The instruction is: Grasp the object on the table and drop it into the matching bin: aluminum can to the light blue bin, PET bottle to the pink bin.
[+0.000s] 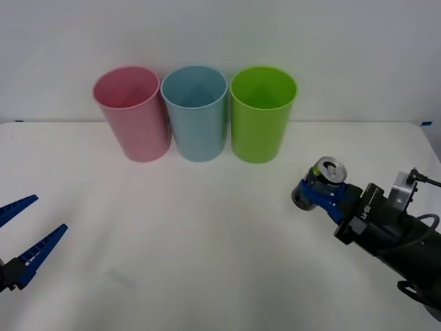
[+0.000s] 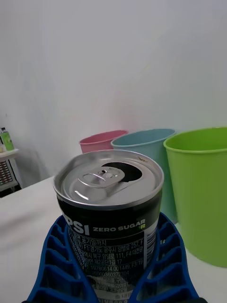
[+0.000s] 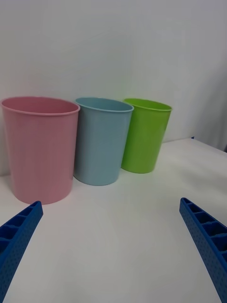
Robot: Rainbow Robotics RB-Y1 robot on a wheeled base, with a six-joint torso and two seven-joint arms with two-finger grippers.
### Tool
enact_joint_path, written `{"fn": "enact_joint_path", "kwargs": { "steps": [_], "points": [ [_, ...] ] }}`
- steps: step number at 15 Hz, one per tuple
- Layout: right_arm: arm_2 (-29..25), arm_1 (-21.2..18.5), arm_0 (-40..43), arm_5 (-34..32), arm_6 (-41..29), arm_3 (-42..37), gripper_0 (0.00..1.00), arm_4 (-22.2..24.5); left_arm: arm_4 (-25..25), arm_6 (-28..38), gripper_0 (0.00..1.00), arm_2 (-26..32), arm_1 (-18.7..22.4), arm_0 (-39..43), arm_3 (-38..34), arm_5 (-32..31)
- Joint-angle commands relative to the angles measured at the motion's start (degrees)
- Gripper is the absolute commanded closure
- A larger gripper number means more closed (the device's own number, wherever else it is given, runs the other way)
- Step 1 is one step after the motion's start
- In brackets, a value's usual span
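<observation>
Black aluminum can (image 2: pixel 109 208) pinched upright in right pincer (image 1: pixel 318 195), label legible from its wrist; left pincer (image 1: pixel 27 238) spread.

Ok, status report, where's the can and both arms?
Right pincer shut on can, right side of table. Left pincer open, idle, near left. Green bin nearer than blue bin.
</observation>
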Motion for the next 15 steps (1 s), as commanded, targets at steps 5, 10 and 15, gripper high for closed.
{"fn": "enact_joint_path", "kwargs": {
  "steps": [5, 10, 15],
  "points": [
    [6.68, -1.75, -5.06, 10.88, -2.98, -4.29, 1.00, 1.16, 0.00, 0.00, 0.00, 0.00, 0.00, 0.00, 0.00, 0.00],
    [11.07, -2.10, -10.95, 17.56, -8.87, -4.37, 1.00, 3.53, 0.00, 0.00, 0.00, 0.00, 0.00, 0.00, 0.00, 0.00],
    [12.30, 0.89, -15.70, 19.93, -16.16, -4.37, 1.00, 9.77, 0.00, 0.00, 0.00, 0.00, 0.00, 0.00, 0.00, 0.00]
  ]
}}
